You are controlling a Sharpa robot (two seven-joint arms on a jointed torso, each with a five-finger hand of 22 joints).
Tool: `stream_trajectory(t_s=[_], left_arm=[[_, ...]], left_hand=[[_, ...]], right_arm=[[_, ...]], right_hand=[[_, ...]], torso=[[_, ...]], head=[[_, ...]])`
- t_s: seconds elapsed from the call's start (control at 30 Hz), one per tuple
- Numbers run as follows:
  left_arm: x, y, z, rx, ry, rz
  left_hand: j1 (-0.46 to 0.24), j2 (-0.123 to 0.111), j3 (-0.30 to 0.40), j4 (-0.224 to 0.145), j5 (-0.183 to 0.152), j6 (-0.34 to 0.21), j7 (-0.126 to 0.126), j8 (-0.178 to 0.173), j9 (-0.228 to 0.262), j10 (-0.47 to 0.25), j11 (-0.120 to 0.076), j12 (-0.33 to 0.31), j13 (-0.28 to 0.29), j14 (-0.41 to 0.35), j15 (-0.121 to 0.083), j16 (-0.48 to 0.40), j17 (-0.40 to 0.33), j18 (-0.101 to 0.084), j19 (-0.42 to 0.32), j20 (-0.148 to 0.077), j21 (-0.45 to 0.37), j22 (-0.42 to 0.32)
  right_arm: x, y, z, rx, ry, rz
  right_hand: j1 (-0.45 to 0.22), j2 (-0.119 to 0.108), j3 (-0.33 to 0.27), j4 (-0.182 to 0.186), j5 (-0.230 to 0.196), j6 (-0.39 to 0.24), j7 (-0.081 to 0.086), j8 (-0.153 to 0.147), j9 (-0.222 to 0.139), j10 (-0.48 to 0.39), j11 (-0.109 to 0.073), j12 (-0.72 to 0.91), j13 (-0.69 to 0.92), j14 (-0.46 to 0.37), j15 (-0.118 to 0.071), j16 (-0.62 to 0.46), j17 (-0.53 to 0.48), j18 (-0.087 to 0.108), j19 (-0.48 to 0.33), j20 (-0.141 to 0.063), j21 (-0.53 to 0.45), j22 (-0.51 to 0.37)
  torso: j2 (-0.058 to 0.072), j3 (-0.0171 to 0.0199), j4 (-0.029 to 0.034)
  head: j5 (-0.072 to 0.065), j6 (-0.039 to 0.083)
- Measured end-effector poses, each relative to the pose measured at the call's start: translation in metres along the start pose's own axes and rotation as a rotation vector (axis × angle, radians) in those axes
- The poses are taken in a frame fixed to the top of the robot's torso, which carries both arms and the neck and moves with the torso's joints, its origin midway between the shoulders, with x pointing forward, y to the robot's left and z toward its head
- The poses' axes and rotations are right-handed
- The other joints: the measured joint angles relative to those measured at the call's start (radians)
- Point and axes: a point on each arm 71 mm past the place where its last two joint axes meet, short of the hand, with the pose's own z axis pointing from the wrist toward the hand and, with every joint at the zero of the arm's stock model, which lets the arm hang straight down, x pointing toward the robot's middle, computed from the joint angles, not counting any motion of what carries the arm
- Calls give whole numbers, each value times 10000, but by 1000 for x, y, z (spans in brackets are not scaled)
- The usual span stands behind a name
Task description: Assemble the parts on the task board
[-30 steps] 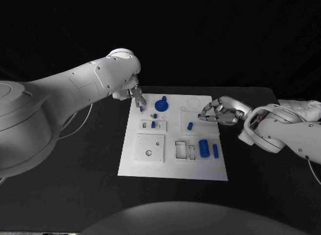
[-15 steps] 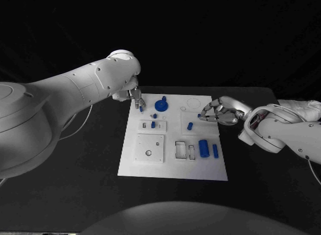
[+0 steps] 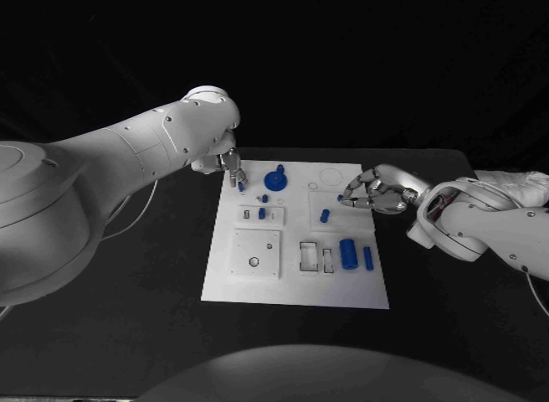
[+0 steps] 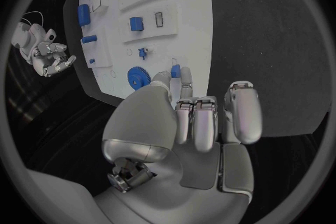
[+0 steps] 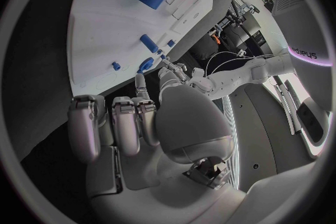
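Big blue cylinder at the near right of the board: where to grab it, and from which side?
Pinch the cylinder across its middle, coming straight down from above. It lies flat on the board, long axis running near to far, with its curved sides open. A thinner blue bar lies close on its right, so keep the fingers narrow.

Almost nothing differs across the head views. The left hand (image 3: 233,167), at the upper left corner of the task board (image 3: 295,285), has crept very slightly toward the upper left of the frame since a second ago.
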Motion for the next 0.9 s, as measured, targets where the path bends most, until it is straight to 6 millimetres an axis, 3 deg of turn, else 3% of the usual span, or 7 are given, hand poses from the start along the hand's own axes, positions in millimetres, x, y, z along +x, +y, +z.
stream_trajectory(t_s=[0.2, 0.37, 0.57, 0.63, 0.77, 0.9], left_arm=[[1, -1, 1, 40, 30, 4], [3, -1, 2, 30, 75, -13], [3, 0, 3, 58, 94, -52], [3, 0, 3, 86, 94, -71], [4, 0, 3, 146, 103, -89], [4, -1, 3, 186, 107, -90]], left_hand=[[210, -26, 311, -78, 29, 0, 0, -59, 16, -1, 1, 0, 18, 0, 0, 0, 5, -1, 0, 0, -40, 0], [393, -106, 753, -113, -156, 1, 0, -116, 40, -2, 3, 1, 18, 0, 0, 0, 8, 0, 0, 0, -114, 0], [568, -282, 1380, -125, -107, 1, 1, -166, 92, -3, 3, 1, -16, 0, 0, 0, 8, -1, 0, 0, -115, 0], [657, -395, 1758, -162, -57, -1, 5, -179, 118, -2, 2, 1, -13, 17, -17, 0, 7, 0, 5, -5, -114, -1], [352, -994, 3154, -176, -121, -17, 22, -196, 310, -1, 1, 1, -7, 17, -17, 0, 7, 0, 0, -71, -67, -1], [109, -1285, 3822, -289, -198, -23, 28, -141, 455, -15, -54, 1, -8, -18, -52, 0, 6, -1, 1, -71, -38, -1]], right_arm=[[0, 0, 0, -4, 4, 0], [0, 1, 1, -13, 8, 1], [0, 0, 1, -7, 6, 0], [0, 1, 1, -7, 4, -1], [1, 1, 1, -13, 8, 0], [1, 1, 1, -13, 12, 0]], right_hand=[[0, 0, 0, 0, 0, 0, 0, 0, 0, 0, 0, 2, 1, 0, 0, 0, 9, 0, 0, 0, 0, -1], [0, 0, 0, 0, 0, 0, 0, 0, 0, 0, 0, 3, 4, 0, 0, 0, 8, 0, 0, 0, 0, -1], [0, 0, 0, 0, 0, 0, 0, 0, 1, 0, 0, 4, 9, 0, 0, 0, 7, 0, 0, 0, 0, -2], [0, 0, 0, 0, 0, 0, 0, 0, 1, 0, 0, 5, 7, 0, 0, 0, 7, 0, 0, 0, 0, -2], [0, 0, 0, 0, 0, 36, 36, 0, 1, 0, 0, 6, 0, 0, 0, 0, 6, 0, 0, 0, 0, -3], [0, 0, 0, 0, 0, 36, 36, 0, 1, 0, 0, 16, 0, 0, 0, 0, 6, 0, 0, 0, 0, -3]], torso=[[7, 0, -4], [11, -7, -10], [11, -7, -1], [9, -7, 6], [8, -7, 11], [5, -2, 12]], head=[[-22, 0], [-46, 0], [-79, 0], [-80, 0], [-72, 0], [-69, 0]])
